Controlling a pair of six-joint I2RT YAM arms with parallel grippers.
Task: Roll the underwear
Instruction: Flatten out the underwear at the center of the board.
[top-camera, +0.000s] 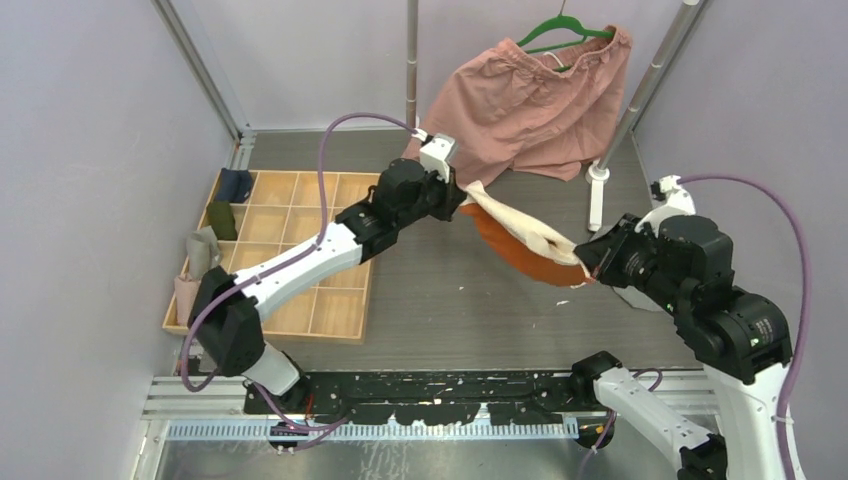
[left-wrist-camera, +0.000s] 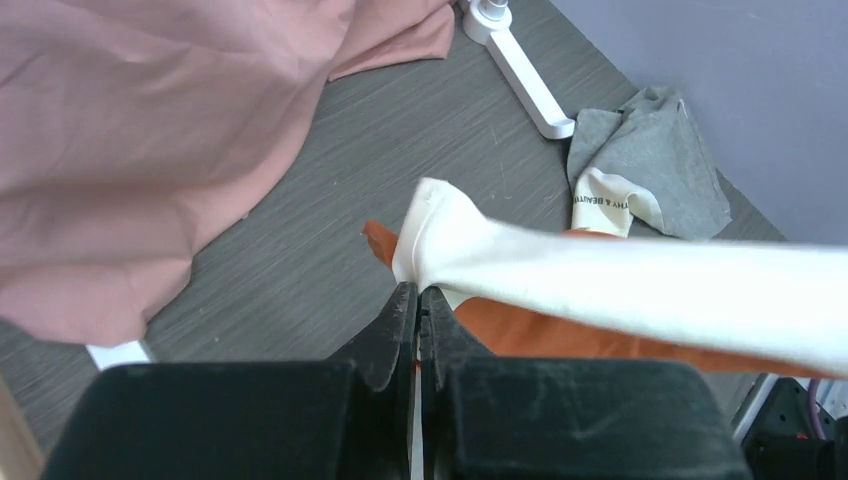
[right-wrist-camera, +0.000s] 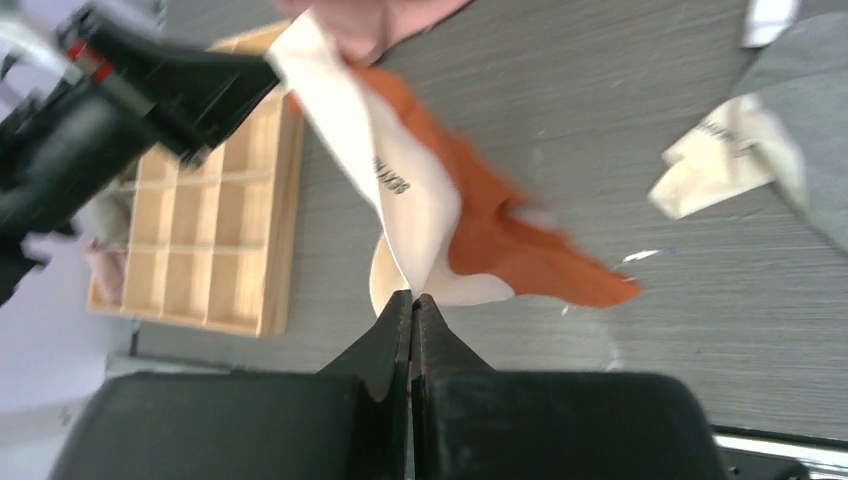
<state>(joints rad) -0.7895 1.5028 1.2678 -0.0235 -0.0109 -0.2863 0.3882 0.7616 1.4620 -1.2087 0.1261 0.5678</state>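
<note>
Top view: rust-orange underwear (top-camera: 520, 252), centre of frame, strung taut betw. L arm (top-camera: 300, 265) and R arm (top-camera: 720, 300) above grey worktop (top-camera: 470, 320); cream waistband (top-camera: 512, 225) on upper edge, orange cloth sagging below. Pink shorts (top-camera: 530, 100) on green hanger (top-camera: 565, 30), upper centre, hem lying on worktop. Wooden divider tray (top-camera: 300, 300) at left, a few small cloth items in cells along its left side. White stand (top-camera: 597, 190) right of shorts. L wrist view: L fingers (left-wrist-camera: 400, 320) clenched on one end of waistband, bottom centre; band runs off to right edge, orange beneath it. Grey underwear (left-wrist-camera: 650, 160) crumpled flat on worktop, upper right, cream printed band showing, just beside stand foot, apart from orange piece. R wrist view: R fingers (right-wrist-camera: 395, 335) pinched tight on other end of waistband, bottom centre; band w/ dark lettering rises to upper left, orange hanging to its right. Whether orange hem touches worktop: can't tell.
</note>
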